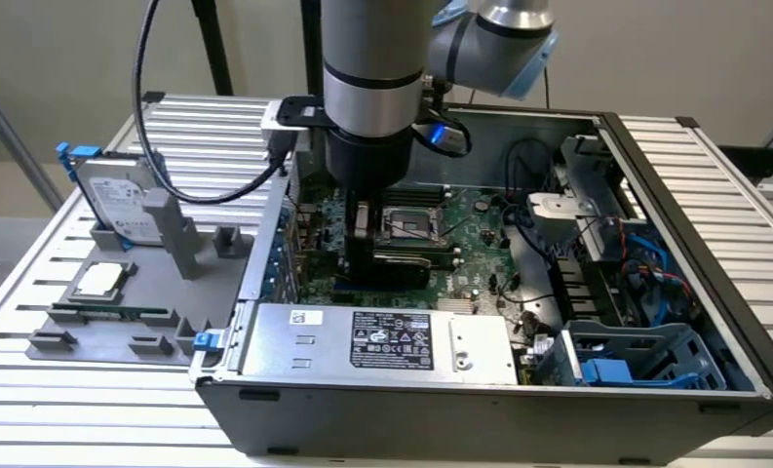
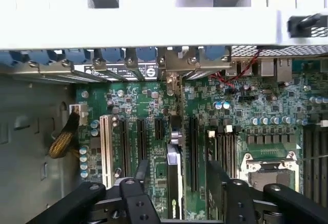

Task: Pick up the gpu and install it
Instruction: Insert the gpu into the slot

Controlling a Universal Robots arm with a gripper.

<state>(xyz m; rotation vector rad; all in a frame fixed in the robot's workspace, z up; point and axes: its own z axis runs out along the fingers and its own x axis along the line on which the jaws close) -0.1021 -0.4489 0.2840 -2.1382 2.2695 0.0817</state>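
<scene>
One thin card, the gpu [image 2: 173, 183], stands on edge between the black fingers [image 2: 134, 203] of the hand [image 2: 177, 206], which are open, with its lower edge in a long slot [image 2: 193, 155] on the green motherboard [image 2: 266, 108]. Its silver bracket faces the case's perforated metal rear wall [image 2: 102, 67].

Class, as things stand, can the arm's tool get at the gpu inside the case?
Likely yes: the tool is directly over the gpu, standing edge-on among the motherboard slots; the case is open and no cable crosses between.
</scene>
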